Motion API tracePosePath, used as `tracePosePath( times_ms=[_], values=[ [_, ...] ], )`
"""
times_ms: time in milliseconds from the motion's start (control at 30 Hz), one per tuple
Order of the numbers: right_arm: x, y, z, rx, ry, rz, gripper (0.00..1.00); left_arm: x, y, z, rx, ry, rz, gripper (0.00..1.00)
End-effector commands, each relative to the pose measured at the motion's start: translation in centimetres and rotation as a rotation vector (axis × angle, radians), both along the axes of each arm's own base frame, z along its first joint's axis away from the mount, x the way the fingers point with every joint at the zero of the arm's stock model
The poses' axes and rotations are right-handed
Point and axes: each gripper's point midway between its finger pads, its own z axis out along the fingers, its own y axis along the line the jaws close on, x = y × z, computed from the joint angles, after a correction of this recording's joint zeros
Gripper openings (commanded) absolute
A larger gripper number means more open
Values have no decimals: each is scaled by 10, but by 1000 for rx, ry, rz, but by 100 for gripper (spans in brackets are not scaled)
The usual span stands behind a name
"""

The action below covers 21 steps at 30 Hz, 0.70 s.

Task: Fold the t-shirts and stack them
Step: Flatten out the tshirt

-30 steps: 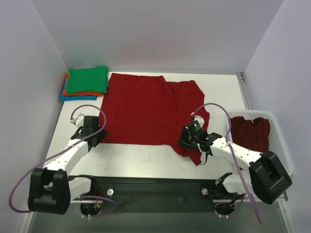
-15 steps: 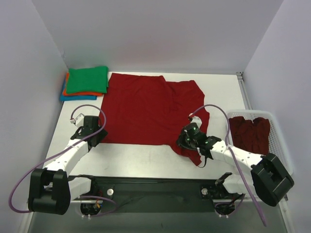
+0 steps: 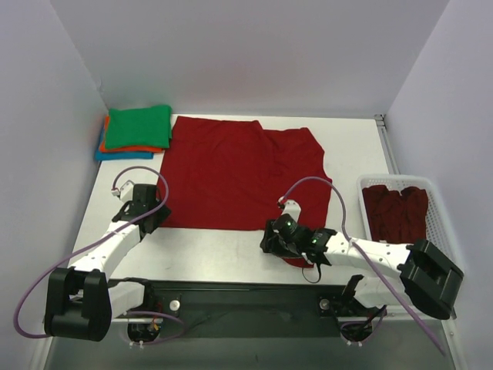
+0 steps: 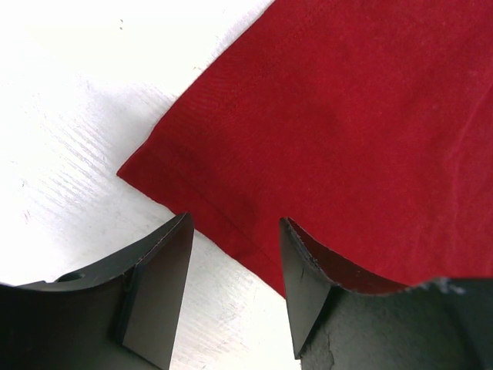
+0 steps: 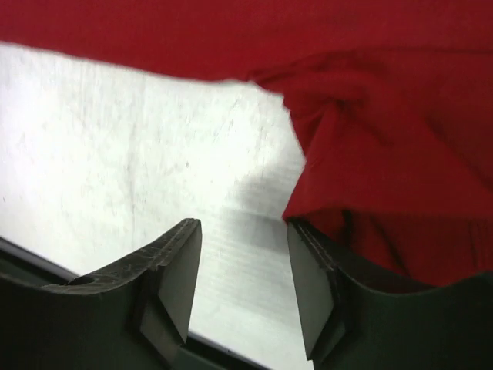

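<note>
Two spread-fingered units, left gripper (image 4: 235, 231) and right gripper (image 5: 243, 231), at red t-shirt (image 3: 231, 169) near edge.
Right gripper hides part of bunched sleeve (image 5: 370, 139).

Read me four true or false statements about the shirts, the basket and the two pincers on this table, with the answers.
1. A green folded t-shirt tops the stack in the far left corner. True.
2. The white slotted plastic basket holds nothing. False: dark red crumpled cloth lies in it.
3. The left pincer stands open at the near left corner of the large spread dark red t-shirt. True.
4. The right pincer is shut on the green t-shirt. False: it is open over the white table, beside the spread shirt's bunched near right part.
</note>
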Motion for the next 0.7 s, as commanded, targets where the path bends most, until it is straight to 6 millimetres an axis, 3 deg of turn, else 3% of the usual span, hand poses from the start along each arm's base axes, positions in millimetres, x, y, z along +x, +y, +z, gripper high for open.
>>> tracePosePath(
  times_ms=[0, 67, 167, 233, 333, 433, 500, 533, 600, 667],
  values=[
    [-5, -1, 17, -33, -54, 24, 50, 13, -2, 15, -2, -59, -8, 60],
    [-10, -3, 36, -20, -75, 36, 51, 12, 1, 16, 10, -58, 5, 60],
    [-15, -23, 51, -37, -108, 4, 51, 10, 6, 18, 27, -55, 22, 61],
    [-9, -52, 59, -91, -146, -80, 51, 10, 9, 19, 36, -53, 37, 62],
    [7, -90, 50, -120, -78, -203, 49, 8, 12, 18, 45, -39, 55, 62],
    [32, -109, 40, -113, -24, -263, 47, 8, 13, 17, 45, -37, 68, 62],
    [52, -111, 42, -92, -28, -290, 40, 8, 13, 15, 45, -29, 72, 62],
    [61, -121, 32, -108, 10, -327, 34, 8, 13, 13, 43, -27, 70, 62],
    [76, -118, 26, -116, 42, -307, 29, 8, 12, 12, 42, -23, 69, 62],
    [77, -108, 22, -126, 71, -249, 20, 7, 13, 10, 45, -14, 70, 62]
  ],
)
